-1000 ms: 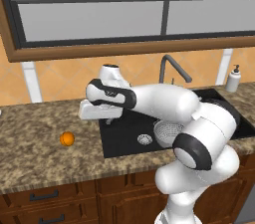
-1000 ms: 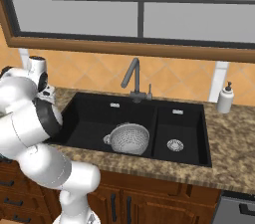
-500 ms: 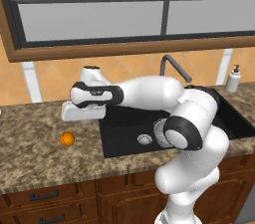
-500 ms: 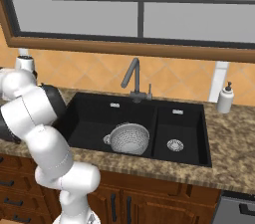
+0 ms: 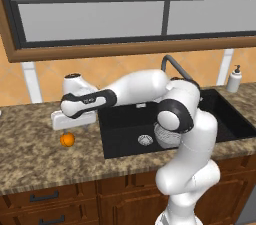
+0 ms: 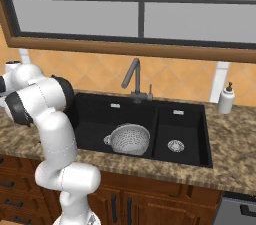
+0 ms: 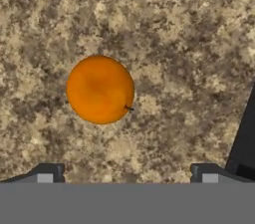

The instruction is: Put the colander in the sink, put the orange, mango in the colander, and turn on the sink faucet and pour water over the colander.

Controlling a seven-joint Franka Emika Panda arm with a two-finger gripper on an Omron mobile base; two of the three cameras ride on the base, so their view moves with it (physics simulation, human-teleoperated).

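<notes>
While the white arm (image 5: 150,89) reaches left over a speckled brown counter (image 5: 30,159), a black double sink (image 6: 150,119) sits under a dark curved faucet (image 6: 132,76). Lying in the left basin is a silvery colander (image 6: 130,139). Above the counter left of the sink, the gripper (image 5: 67,128) hangs with its jaws spread wide, holding nothing. Just below it rests the orange (image 7: 100,89), untouched, on the stone.
</notes>
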